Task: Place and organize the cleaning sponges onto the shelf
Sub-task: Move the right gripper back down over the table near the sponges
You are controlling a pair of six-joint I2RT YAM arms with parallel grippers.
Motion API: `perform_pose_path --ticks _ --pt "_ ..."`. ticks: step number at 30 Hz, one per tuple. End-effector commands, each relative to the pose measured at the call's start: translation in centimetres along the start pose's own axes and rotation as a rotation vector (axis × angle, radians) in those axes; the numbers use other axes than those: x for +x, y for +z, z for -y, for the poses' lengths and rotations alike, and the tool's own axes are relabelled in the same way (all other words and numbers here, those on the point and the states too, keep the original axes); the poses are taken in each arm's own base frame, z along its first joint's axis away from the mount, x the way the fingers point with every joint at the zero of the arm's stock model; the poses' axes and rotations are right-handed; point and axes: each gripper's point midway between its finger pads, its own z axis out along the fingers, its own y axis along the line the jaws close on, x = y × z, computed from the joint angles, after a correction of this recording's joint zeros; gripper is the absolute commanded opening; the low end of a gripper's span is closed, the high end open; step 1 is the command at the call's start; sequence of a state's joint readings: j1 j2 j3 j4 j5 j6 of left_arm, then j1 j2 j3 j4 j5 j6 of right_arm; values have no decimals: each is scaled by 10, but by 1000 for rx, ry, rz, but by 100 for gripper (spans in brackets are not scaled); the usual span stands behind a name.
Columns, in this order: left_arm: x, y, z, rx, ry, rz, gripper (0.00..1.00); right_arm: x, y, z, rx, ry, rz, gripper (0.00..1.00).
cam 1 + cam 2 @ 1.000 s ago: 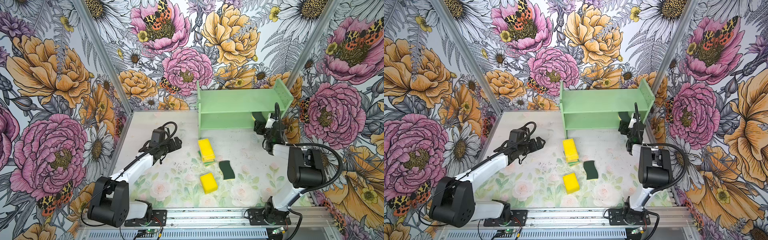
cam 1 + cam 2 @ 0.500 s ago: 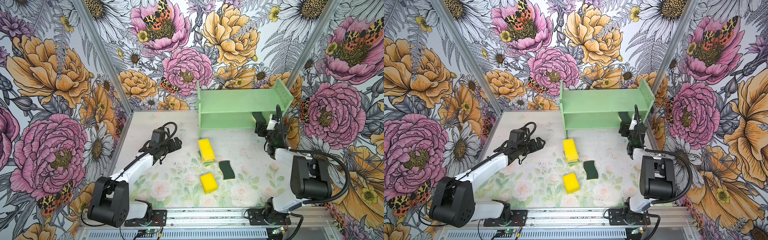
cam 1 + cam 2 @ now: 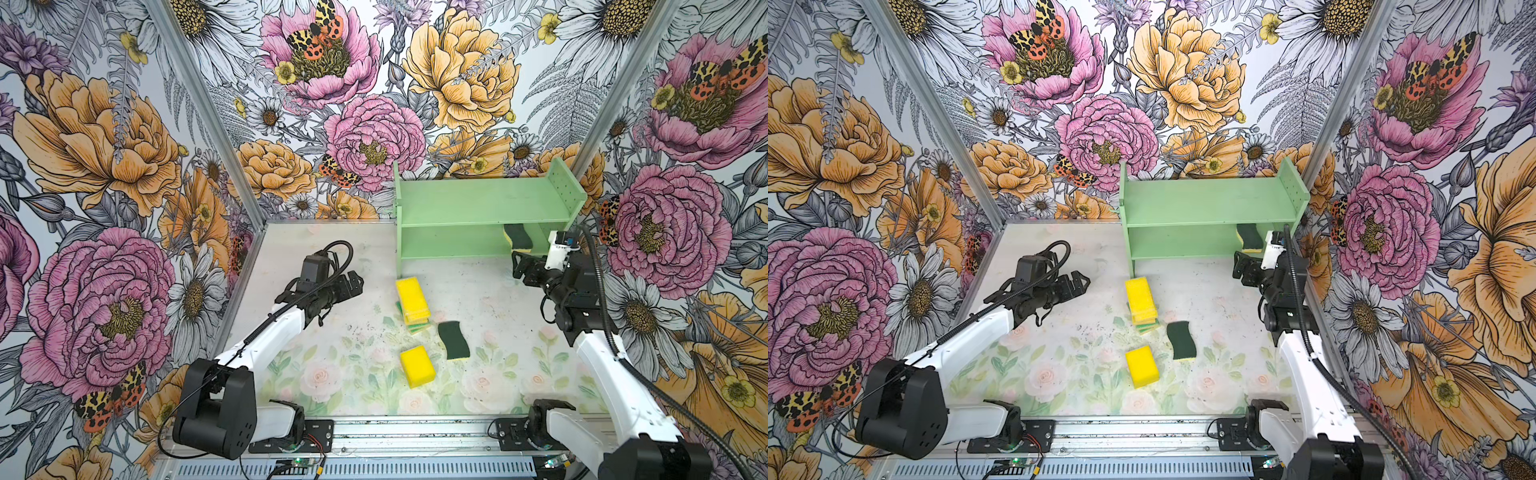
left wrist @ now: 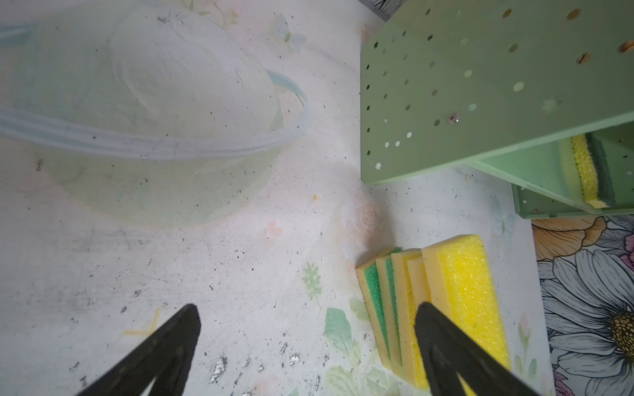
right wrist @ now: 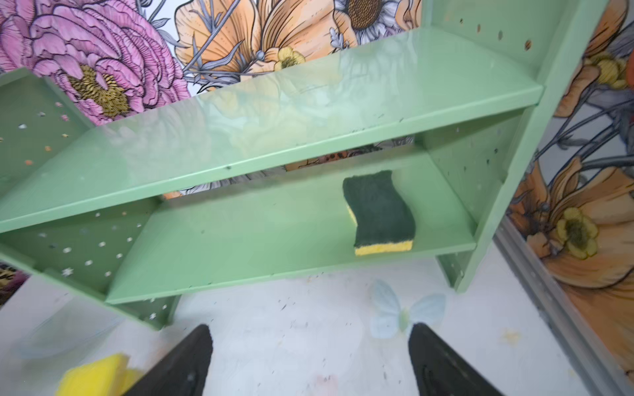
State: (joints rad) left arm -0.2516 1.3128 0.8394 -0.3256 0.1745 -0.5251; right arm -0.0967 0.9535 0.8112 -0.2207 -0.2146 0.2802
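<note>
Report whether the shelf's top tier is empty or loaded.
Empty. The shelf shows a bare top tier; its only load, the dark-green-topped sponge, lies flat on the lower tier.

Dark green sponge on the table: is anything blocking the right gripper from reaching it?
Nothing visible does. The right gripper hangs open in front of the shelf, and only bare table lies between it and the dark green sponge. The sponge stack sits aside.
</note>
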Motion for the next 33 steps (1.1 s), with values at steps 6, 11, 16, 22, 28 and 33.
perform_pose_path --ticks 6,11,16,22,28,33 --pt "-8 -8 15 39 -45 18 99 113 -26 -29 -38 191 -380 92" --pt "-5 -10 20 50 -65 16 99 158 -21 -43 -38 135 -511 92" --pt "-1 -12 22 49 -79 17 99 194 -13 -64 -44 12 -636 92" --pt "6 -10 20 37 -100 6 99 227 -8 -84 -63 -113 -722 92" --pt "7 -9 19 32 -105 7 99 251 -9 -96 -82 -172 -747 90" --pt "7 -8 19 27 -105 4 99 269 -12 -106 -93 -191 -746 85"
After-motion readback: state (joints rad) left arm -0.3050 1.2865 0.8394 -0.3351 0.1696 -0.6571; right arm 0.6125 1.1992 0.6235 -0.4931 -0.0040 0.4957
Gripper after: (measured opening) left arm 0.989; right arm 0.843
